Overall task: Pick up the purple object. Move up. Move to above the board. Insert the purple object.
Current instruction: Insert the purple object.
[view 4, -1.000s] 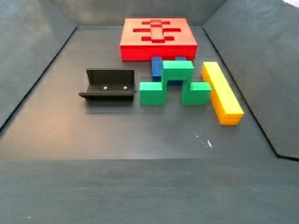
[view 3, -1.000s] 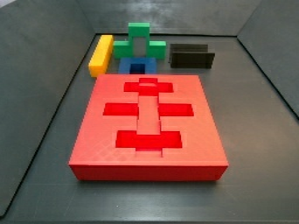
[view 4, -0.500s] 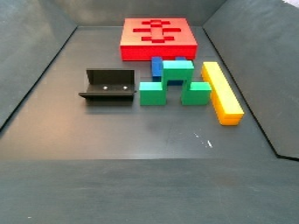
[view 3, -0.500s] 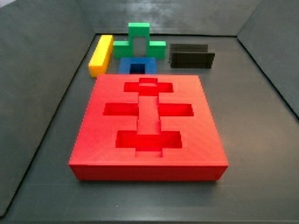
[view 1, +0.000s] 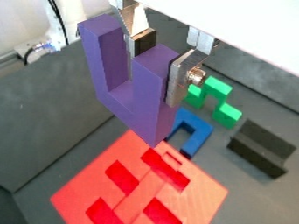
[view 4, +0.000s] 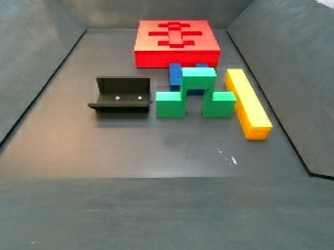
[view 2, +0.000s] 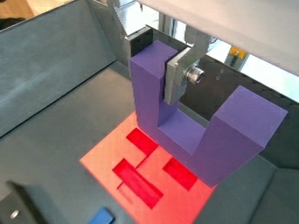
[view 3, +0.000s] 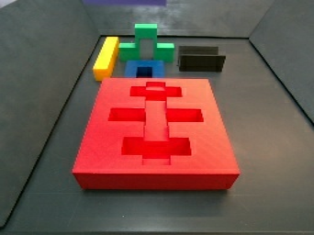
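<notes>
Wrist views: jaws clamped on purple object point(view 1: 131, 83) (one prong), above red board point(view 1: 135, 184).

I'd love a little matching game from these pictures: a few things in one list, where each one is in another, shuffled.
Things:
1. purple object
2. board
3. yellow bar
4. fixture

Places:
A. lying on the floor beside the green block
B. held in the tool, above the board
C. standing on the floor, apart from the blocks
D. flat on the floor, its recesses empty

Pairs: 1-B, 2-D, 3-A, 4-C
</notes>
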Robot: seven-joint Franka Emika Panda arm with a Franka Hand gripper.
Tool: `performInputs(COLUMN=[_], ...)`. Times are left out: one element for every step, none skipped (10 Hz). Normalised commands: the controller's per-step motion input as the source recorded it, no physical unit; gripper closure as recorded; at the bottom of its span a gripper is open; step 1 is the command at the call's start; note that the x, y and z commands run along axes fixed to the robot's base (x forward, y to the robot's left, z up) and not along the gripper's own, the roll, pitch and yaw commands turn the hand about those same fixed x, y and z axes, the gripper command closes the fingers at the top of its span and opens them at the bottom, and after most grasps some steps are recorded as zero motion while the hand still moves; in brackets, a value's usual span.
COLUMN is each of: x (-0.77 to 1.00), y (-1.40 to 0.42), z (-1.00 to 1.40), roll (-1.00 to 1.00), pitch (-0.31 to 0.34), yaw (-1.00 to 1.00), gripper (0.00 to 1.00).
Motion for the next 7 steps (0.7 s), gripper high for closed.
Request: performInputs(x=[0.64, 0.65, 0.59, 0.52, 0.46, 0.38, 0.16], y=[-0.43, -0.45, -0.45, -0.50, -0.50, -0.51, -0.41], z=[-0.37, -0.26, -0.25, -0.25, -0.26, -0.25, -0.30], roll=[0.19, 0.23, 0.27, 0.28, 0.30, 0.28, 0.10], pitch=[0.036, 0.103, 0.116, 0.104, 0.106, 0.107, 0.000], yaw=[0.05, 0.09, 0.11, 0.10, 0.12, 0.15, 0.12], gripper=[1.00, 1.00, 1.00, 1.00, 1.00, 1.00, 1.00])
